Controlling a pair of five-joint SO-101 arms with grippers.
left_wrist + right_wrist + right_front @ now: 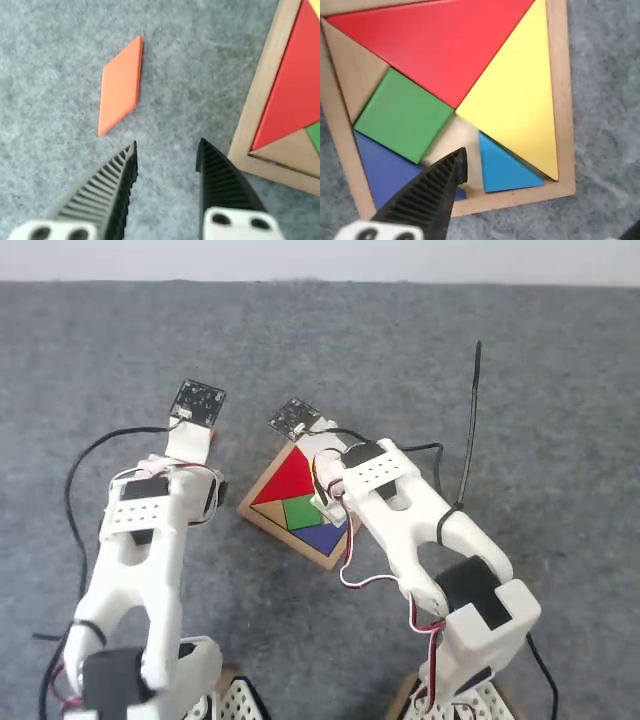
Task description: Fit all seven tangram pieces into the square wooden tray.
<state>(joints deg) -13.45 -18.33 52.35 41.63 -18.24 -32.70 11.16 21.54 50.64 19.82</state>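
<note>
The square wooden tray [262, 512] lies mid-table, turned like a diamond. It holds a red triangle [440, 50], a yellow triangle [520, 100], a green square [402, 115], a dark blue piece [382, 170] and a small light blue triangle [502, 170]. Bare wood shows between the green square and the light blue triangle, and beside the red triangle. My right gripper [325, 498] hovers open over the tray, one black finger [437, 190] above the dark blue piece. An orange parallelogram [120, 85] lies on the carpet left of the tray. My left gripper [167, 150] is open just short of it, holding nothing.
Grey carpet [480, 390] covers the table all round. The tray's corner [260, 105] sits close beside the left gripper's finger. A black cable [470, 430] rises beside the right arm, and loose wires trail by the left arm [140, 540].
</note>
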